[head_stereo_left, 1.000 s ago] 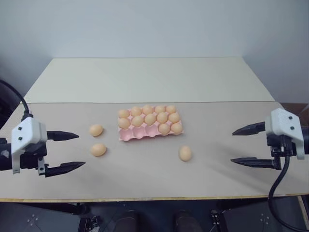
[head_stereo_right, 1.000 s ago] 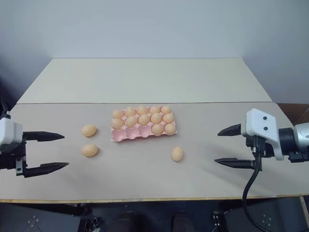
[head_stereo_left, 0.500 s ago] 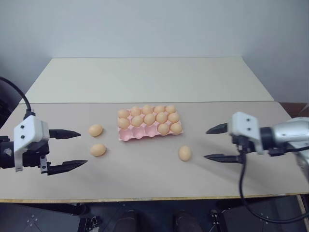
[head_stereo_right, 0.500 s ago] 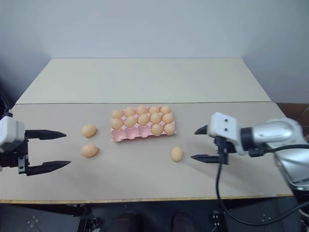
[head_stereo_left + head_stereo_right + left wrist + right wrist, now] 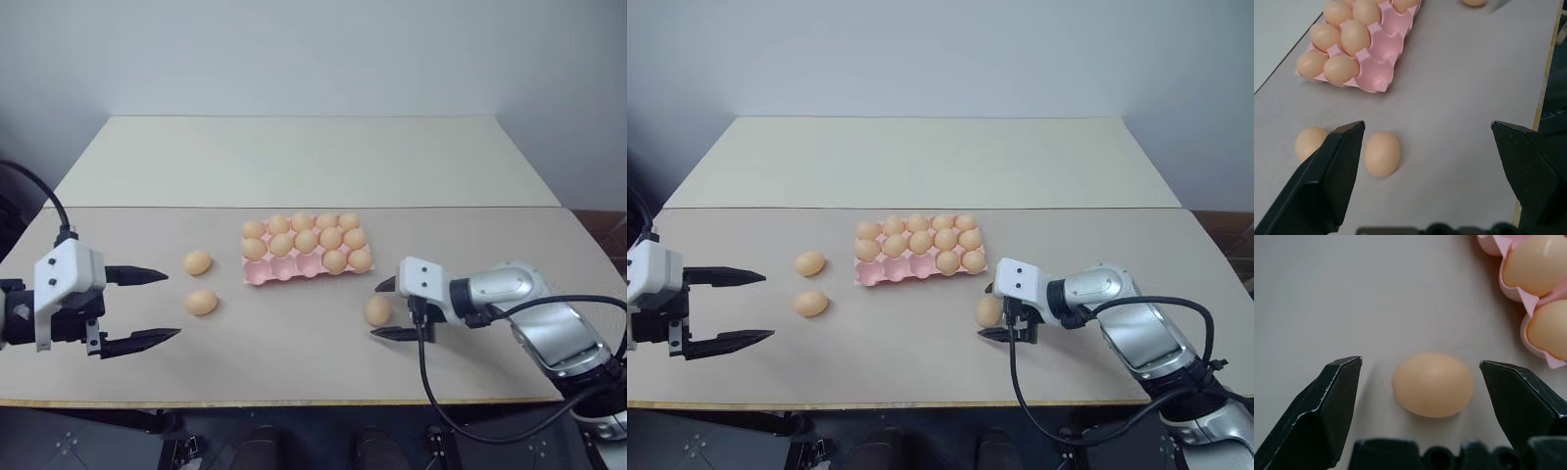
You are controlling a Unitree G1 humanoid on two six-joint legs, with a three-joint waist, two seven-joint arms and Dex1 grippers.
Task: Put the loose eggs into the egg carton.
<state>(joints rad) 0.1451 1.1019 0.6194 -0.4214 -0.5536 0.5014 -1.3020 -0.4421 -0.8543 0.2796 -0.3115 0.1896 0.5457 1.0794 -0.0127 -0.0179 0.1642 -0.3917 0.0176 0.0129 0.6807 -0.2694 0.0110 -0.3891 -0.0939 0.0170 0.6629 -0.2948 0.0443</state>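
In the egg carton [image 5: 263,274] lie twelve eggs [image 5: 307,240]; both tools' fingers stand apart.

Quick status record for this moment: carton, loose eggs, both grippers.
egg carton: pink, on the table, three front cups empty
loose eggs: two to the carton's left, one to its front right
right gripper: open, fingers either side of the front-right egg, not closed on it
left gripper: open, empty, near the two left eggs
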